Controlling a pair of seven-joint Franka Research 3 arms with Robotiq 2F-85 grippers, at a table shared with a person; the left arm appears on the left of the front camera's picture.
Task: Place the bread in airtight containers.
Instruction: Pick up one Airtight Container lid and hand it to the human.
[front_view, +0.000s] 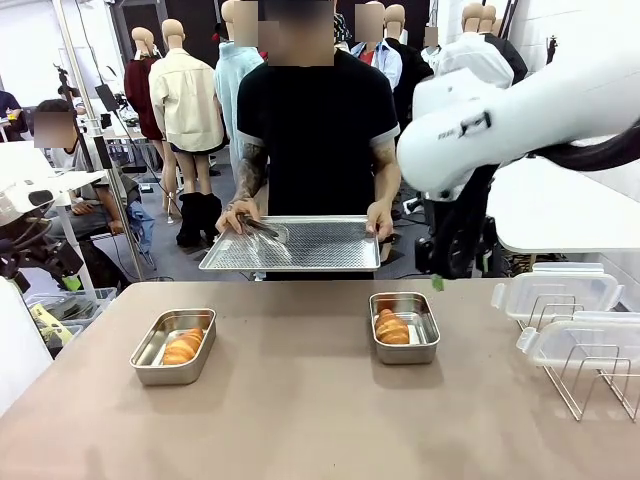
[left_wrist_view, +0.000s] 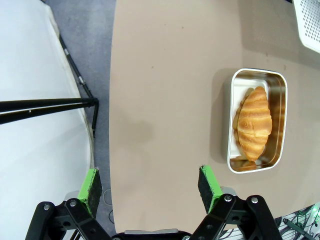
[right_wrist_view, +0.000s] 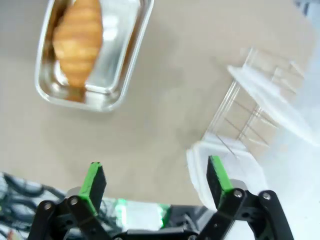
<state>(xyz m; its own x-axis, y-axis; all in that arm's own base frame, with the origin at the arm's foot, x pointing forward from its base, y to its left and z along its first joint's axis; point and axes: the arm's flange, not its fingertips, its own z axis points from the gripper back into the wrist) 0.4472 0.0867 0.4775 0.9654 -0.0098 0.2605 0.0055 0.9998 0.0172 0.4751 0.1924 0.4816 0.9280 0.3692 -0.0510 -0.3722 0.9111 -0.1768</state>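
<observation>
**Two croissants boxed, lids off, both grippers empty**

On the matte tan table (front_view: 300, 430) we see two shallow stainless-steel boxes with rounded corners and shiny walls, both uncovered. The left steel box (front_view: 146, 362) sits toward the table's left edge. In it lies the left croissant (front_view: 183, 346), golden-brown, ridged and oblong. The right steel box (front_view: 425, 345) sits right of the middle, nearer the far edge, and holds the right croissant (front_view: 391, 326) against one long wall, with bare metal beside it.

By the table's right edge a thin wire rack (front_view: 590, 385) carries two translucent plastic lids (front_view: 556, 290), one overlapping the other.

At the far edge a person holds a large flat steel tray (front_view: 300, 245) with a fine dimpled surface, one hand (front_view: 380, 220) on its corner. The other hand (front_view: 238, 215) grips metal tongs (front_view: 262, 230).

The left gripper (left_wrist_view: 150, 184) hangs above the table's edge, jaws spread wide and gripping nothing; the left steel box lies off to one side, apart from its green pads (left_wrist_view: 207, 182).

The right gripper (right_wrist_view: 155, 175) is likewise wide apart and empty. One finger is above a lid's rounded corner, but we cannot tell whether it touches.
</observation>
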